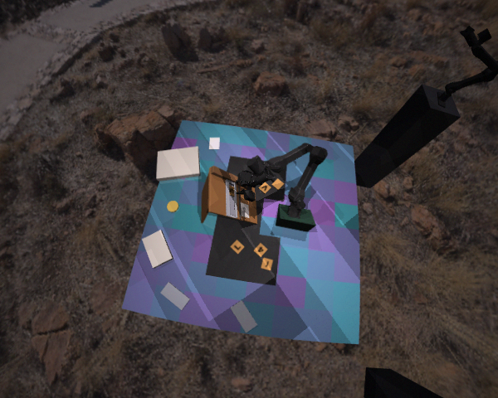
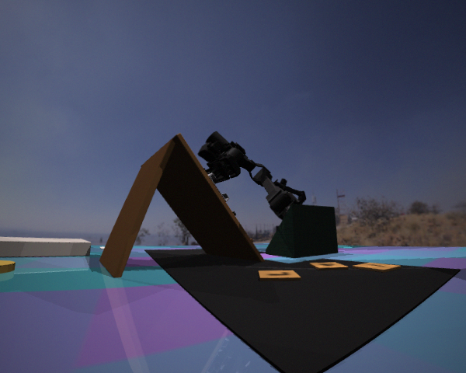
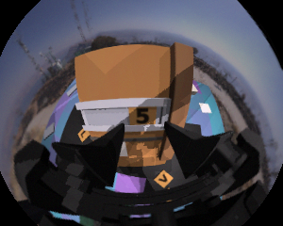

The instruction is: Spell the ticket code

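The wooden board (image 1: 218, 197) (image 2: 185, 193) (image 3: 123, 75) stands tilted. Its pale rail (image 1: 231, 206) (image 3: 104, 118) holds a "5" tile (image 3: 142, 116) towards the right end in the wrist view, with bare rail to its left. My gripper (image 1: 243, 187) (image 2: 212, 177) (image 3: 144, 124) is open at the board, its fingertips apart around the tile's lower edge and not closed on it. An "L" tile (image 1: 236, 246) (image 3: 84, 136), two more lettered tiles (image 1: 260, 249) (image 1: 266, 264), a "V" tile (image 1: 264, 187) (image 3: 163, 179) and another tile (image 1: 277, 183) lie on dark mats. The ticket (image 1: 244, 210) is unreadable.
The arm's green base block (image 1: 294, 217) (image 2: 313, 231) stands beside the board. A large cream box (image 1: 178, 163), a yellow disc (image 1: 172, 206), a white block (image 1: 157, 249), grey slabs (image 1: 175, 296) (image 1: 243, 316) and a small white square (image 1: 214, 143) lie around the counter.
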You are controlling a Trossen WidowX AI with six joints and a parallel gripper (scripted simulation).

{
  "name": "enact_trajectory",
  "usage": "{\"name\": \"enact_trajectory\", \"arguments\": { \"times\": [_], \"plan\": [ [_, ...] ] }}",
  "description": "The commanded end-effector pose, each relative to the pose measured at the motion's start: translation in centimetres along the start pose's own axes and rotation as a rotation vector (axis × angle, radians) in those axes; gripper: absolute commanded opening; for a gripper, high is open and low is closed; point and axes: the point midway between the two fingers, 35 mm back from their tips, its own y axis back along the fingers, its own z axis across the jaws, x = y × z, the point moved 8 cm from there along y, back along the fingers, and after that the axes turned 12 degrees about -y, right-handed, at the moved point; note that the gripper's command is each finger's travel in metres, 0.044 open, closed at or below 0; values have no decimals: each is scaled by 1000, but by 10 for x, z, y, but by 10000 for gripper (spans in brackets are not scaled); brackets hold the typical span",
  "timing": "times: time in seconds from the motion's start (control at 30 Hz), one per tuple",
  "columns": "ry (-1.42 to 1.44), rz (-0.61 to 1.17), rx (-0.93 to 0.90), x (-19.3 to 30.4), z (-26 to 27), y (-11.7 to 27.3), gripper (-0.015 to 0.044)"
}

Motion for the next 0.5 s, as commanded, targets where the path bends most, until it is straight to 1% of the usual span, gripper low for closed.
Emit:
{"name": "enact_trajectory", "arguments": {
  "times": [0.0, 0.37, 0.47],
  "plan": [
    [-5, 1, 3, 0, -1, 3, 295],
    [0, 0, 0, 0, 0, 1, 6],
    [0, 0, 0, 0, 0, 1, 0]
  ]
}}
